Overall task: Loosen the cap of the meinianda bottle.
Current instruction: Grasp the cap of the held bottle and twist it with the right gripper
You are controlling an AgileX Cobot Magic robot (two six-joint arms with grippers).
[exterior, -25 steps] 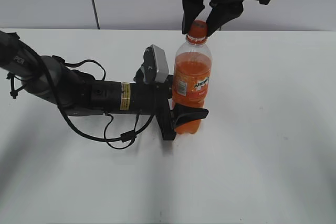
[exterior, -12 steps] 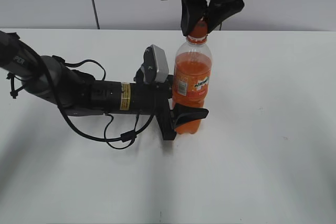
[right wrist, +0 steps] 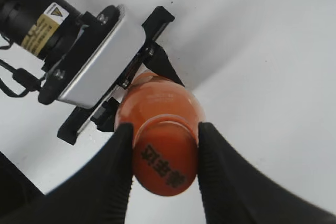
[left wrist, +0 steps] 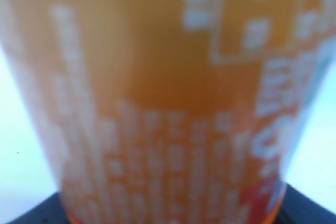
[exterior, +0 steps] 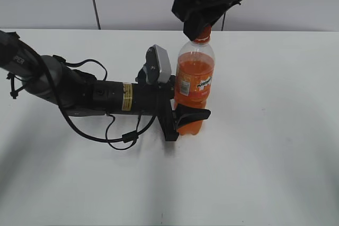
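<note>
Exterior view: right pincer (exterior: 201, 31) has turned, clamped on the cap (right wrist: 165, 160).

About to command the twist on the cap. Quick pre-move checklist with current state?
1. Bottle upright on the table: ok. The meinianda bottle stands vertical on the table.
2. Body held: ok. The left claw is clamped around the lower part of the bottle.
3. Cap grip: ok. The right claw has a finger against each side of the cap.
4. Cap still seated on the neck: ok in the right wrist view.
5. Cap already loosened: cannot tell.
6. Room around the bottle: ok, nothing else stands near it on the table.
</note>
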